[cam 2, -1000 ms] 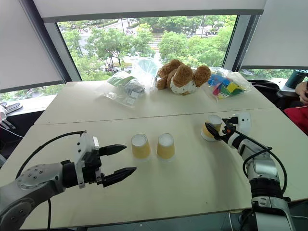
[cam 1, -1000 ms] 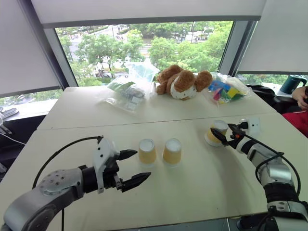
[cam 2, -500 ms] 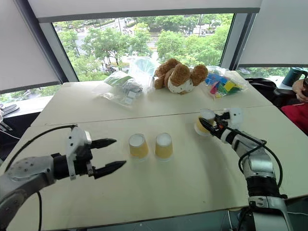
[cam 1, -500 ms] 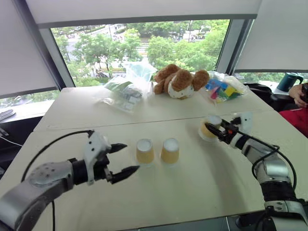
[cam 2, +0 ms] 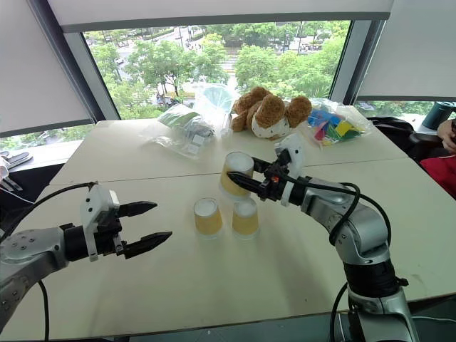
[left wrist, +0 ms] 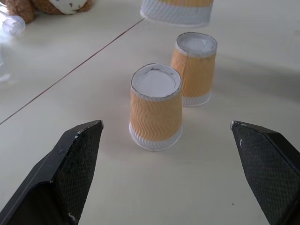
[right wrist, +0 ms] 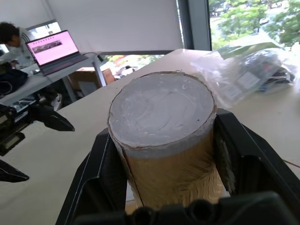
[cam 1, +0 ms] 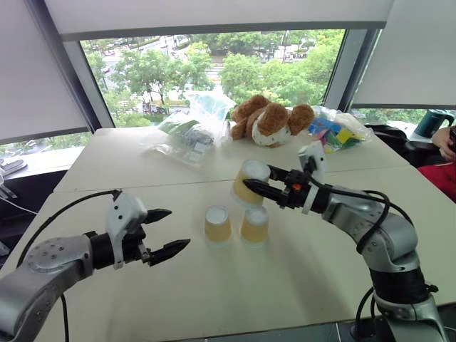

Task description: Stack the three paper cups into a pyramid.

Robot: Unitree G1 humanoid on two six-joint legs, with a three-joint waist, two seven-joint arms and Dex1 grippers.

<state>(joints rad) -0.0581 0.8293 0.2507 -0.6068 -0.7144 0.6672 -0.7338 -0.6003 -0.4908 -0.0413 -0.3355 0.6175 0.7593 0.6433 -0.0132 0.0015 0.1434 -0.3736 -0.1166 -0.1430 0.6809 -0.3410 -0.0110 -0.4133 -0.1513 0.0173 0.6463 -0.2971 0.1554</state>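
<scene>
Two paper cups (cam 1: 217, 223) (cam 1: 255, 224) stand upside down side by side on the near table, also seen as the nearer cup (left wrist: 156, 107) and the farther cup (left wrist: 194, 68). The third cup (cam 1: 249, 182) hangs upside down just above them, over the right-hand one. My right gripper (cam 1: 258, 179) is shut on its sides, with a black finger (right wrist: 101, 173) on each flank of the cup (right wrist: 164, 136). To the left of the pair, apart from them and well above the table, my left gripper (cam 1: 178, 228) is open and holds nothing.
On the far table lie a teddy bear (cam 1: 271, 121), clear plastic bags (cam 1: 189, 132) and a bag of coloured blocks (cam 1: 335, 132). A teal mug (cam 1: 433, 122) and a person's hand (cam 1: 449, 142) are at the right edge. A seam (cam 1: 142, 187) divides the two tables.
My right gripper has lifted the third cup off the right side of the table and carried it left to above the two standing cups. The left gripper drifted slightly left, still open.
</scene>
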